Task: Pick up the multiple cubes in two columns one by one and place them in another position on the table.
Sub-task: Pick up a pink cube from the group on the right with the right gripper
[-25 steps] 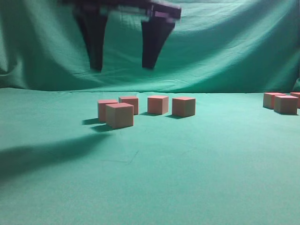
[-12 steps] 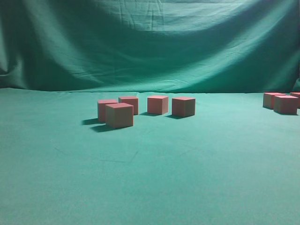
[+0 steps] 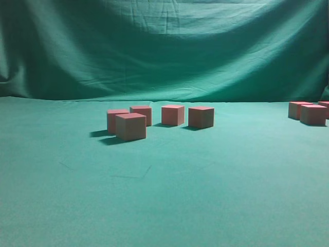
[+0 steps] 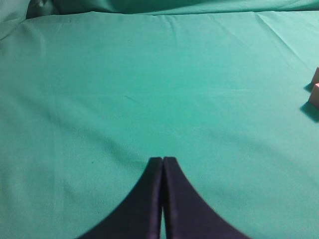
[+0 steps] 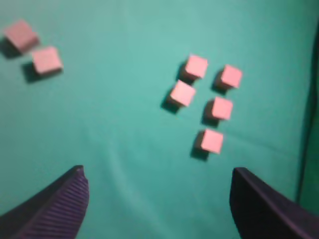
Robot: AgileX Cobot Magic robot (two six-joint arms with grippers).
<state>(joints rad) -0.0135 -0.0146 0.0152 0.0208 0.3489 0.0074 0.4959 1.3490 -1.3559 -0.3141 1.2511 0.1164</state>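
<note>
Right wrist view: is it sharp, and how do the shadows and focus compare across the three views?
Right wrist view: soft blur on the cubes and the open right gripper. Exterior view: sharp, shadows fall left of the cubes, backdrop curtain dim at its edges. Left wrist view: evenly lit table, crisp closed left gripper.

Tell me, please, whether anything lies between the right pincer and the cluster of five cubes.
Nothing visible does: the open right pincer hangs above bare green table, and the five cubes lie just ahead, unobstructed.
</note>
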